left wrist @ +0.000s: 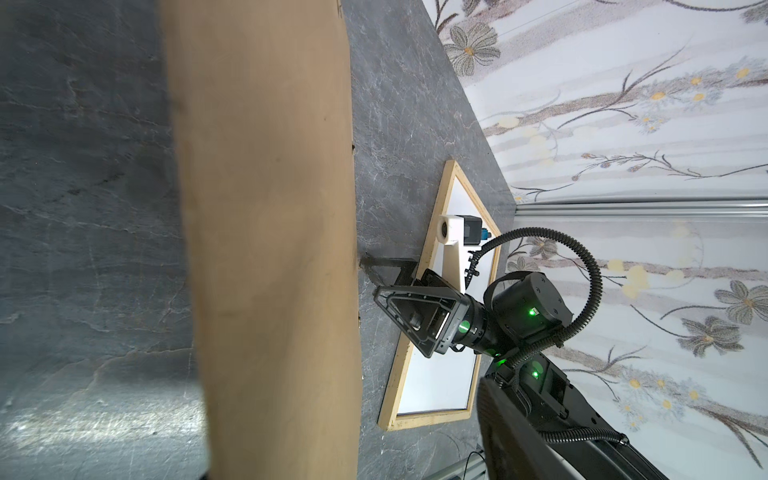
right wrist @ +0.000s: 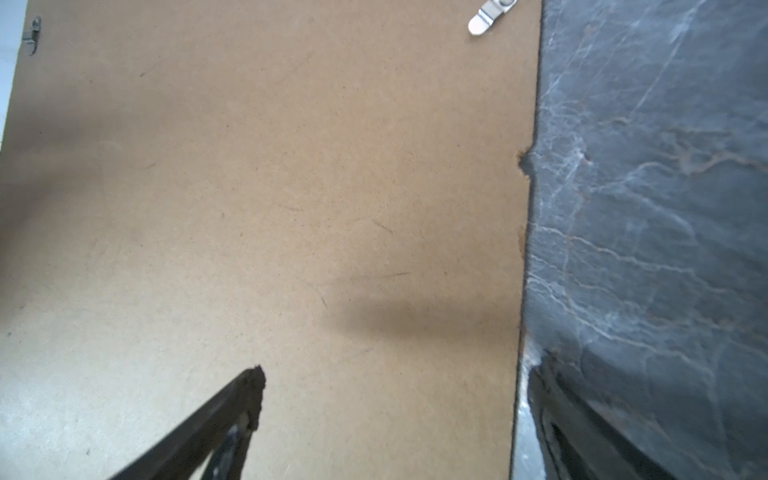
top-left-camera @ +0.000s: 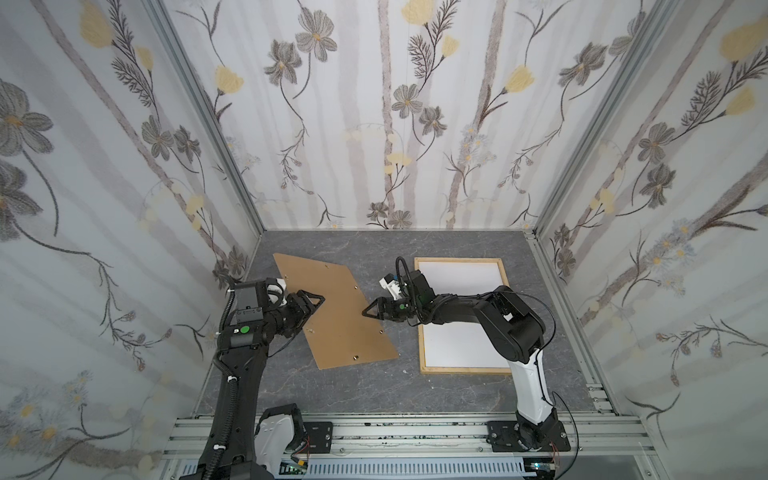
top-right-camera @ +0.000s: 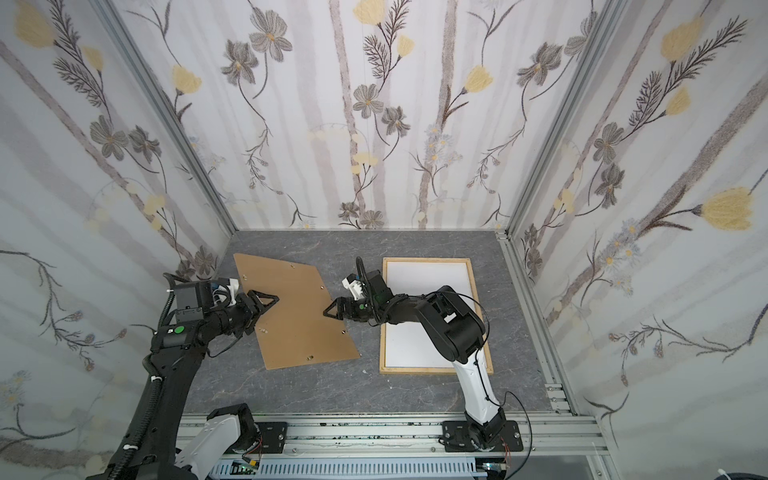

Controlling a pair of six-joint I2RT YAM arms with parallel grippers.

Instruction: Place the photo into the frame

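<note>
- Frame (top-left-camera: 465, 369): pale wooden rectangle lying flat on the right half of the grey marbled tabletop (top-left-camera: 374, 390); seen in both top views (top-right-camera: 428, 260) and, obliquely, from the left wrist (left wrist: 392, 382). The right arm crosses over it.
- Photo (top-left-camera: 457, 282): sheet lying inside the frame with its plain white side up (top-right-camera: 428, 286); the wood strips border it on every visible side (left wrist: 436, 386).
- Hardboard backing panel (top-left-camera: 332, 320): brown, left of the frame and askew to it (top-right-camera: 295, 328); a metal turn clip (right wrist: 490, 16) sits near one edge.
- Right gripper (top-left-camera: 370, 311): at the panel's right edge (top-right-camera: 331, 311), jaws spread wide. One finger (right wrist: 232, 407) is over the hardboard, the other beside the edge on the tabletop (left wrist: 372, 277); nothing is gripped.
- Left gripper (top-left-camera: 316, 305): at the panel's left edge (top-right-camera: 270, 301), one finger showing above the hardboard. It is not yet clamped on the panel.
</note>
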